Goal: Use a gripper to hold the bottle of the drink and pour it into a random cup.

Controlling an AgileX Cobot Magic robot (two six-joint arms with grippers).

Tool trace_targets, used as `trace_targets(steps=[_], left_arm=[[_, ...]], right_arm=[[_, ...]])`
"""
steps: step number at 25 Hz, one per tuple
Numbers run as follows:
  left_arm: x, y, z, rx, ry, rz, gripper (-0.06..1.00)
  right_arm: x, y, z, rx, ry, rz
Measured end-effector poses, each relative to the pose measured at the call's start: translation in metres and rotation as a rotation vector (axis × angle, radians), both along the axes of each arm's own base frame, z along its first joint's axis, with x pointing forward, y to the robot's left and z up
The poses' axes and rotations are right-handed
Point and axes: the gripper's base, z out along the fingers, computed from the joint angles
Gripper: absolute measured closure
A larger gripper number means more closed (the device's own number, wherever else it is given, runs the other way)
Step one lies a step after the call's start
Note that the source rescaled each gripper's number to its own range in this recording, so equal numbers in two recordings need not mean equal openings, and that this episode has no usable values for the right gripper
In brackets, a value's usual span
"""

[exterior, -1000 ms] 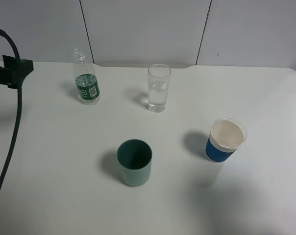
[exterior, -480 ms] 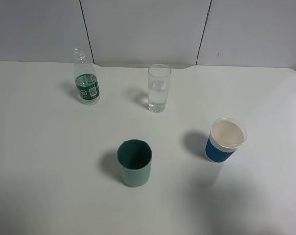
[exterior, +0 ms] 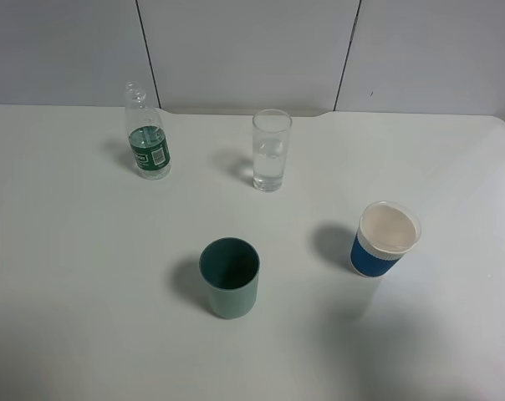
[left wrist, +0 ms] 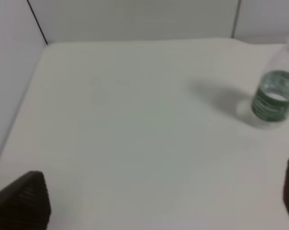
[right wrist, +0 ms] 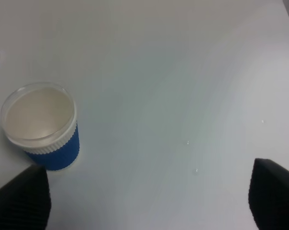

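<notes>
Gone from the overhead view since a second ago, both grippers hang spread, empty. Small clear green-labelled plastic bottle (exterior: 147, 144) stands upright, well left of tall clear glass (exterior: 271, 150).

You see a white table (exterior: 85, 276) with a bottle (exterior: 147, 136) far left, a glass (exterior: 271, 151) beside it, a teal cup (exterior: 230, 277) near, and a blue cup (exterior: 384, 239) right.
</notes>
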Motion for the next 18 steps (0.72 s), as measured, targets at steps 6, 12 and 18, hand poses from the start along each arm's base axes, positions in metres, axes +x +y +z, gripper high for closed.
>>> trace_targets(steps=[6,12,18], left_arm=[[-0.027,0.002,-0.004,-0.013,0.029,0.047,-0.05],[-0.053,0.001,-0.010,-0.035,0.036,0.075,-0.05],[-0.073,0.000,-0.026,-0.048,0.031,0.074,-0.05]], right_arm=[[0.000,0.000,0.000,0.000,0.000,0.000],[0.000,0.000,0.000,0.000,0.000,0.000],[0.000,0.000,0.000,0.000,0.000,0.000]])
